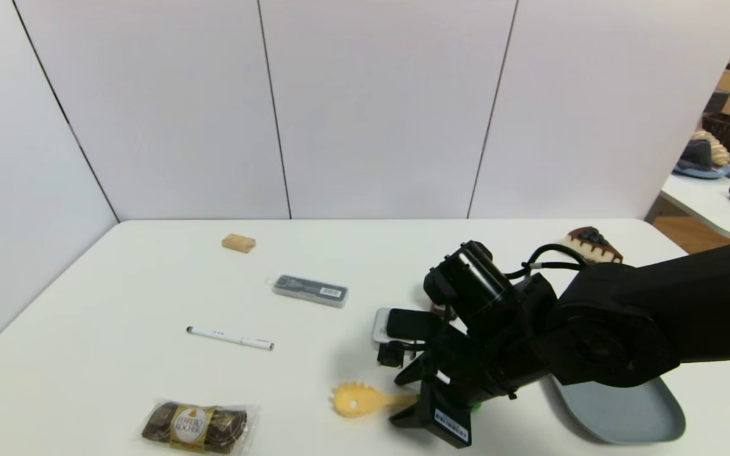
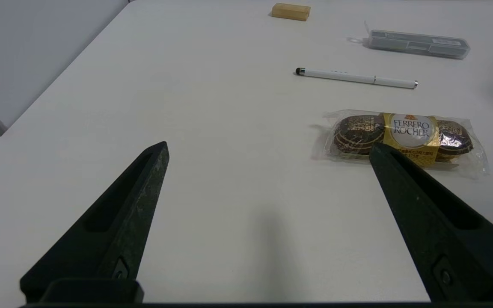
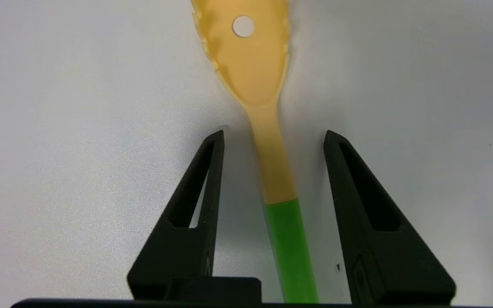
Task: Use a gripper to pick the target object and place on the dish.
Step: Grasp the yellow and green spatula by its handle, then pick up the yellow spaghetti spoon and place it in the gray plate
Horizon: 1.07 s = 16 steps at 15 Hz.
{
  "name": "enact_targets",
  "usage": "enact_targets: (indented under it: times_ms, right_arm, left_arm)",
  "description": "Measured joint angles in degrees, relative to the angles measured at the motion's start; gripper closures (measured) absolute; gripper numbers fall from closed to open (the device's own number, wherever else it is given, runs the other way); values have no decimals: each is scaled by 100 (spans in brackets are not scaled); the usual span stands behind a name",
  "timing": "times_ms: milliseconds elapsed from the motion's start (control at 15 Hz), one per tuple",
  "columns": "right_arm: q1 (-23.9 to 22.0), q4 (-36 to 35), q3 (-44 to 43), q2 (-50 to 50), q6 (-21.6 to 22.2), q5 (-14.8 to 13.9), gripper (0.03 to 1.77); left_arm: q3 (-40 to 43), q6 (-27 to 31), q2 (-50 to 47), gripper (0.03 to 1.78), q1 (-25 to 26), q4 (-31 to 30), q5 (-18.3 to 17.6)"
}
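The target object (image 1: 355, 400), a spaghetti server with a pale yellow toothed head, lies flat on the white table near the front edge. Its yellow neck and green handle (image 3: 291, 252) run between the fingers of my right gripper (image 3: 274, 134). That gripper (image 1: 401, 400) is low over the table and open, with a gap on each side of the neck. The grey-blue dish (image 1: 631, 418) sits just right of it, partly hidden under my right arm. My left gripper (image 2: 268, 146) hovers open over bare table at the left, holding nothing.
A white pen (image 1: 230, 339), a grey case (image 1: 310, 290) and a wooden block (image 1: 239, 242) lie further back on the left. A Ferrero Rocher pack (image 1: 195, 427) lies at the front left. A toy cake slice (image 1: 593, 246) sits at the back right.
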Motion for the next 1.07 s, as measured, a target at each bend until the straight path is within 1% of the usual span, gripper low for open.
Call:
enact_targets:
  times_ms: [67,133,667,733,867,1067]
  right_arm:
    - [6,0,-7,4,6,9,150]
    - [11,2,-11,6,11,5,170]
    - [12,-35,-11,-33,9,-15,169]
    - [4,-72,-16,-72,9,-20,169]
    - [-30,-282,-38,-178,6,-22,175]
    - [-96,-333,-46,-378,-6,-9,175]
  left_arm:
    - [0,0,0,12,0,0,-2]
    - [0,0,0,12,0,0,0]
    - [0,-2,0,12,0,0,-2]
    - [0,-2,0,12,0,0,-2]
    - [0,-5,0,12,0,0,-2]
    - [0,-2,0,12,0,0,0]
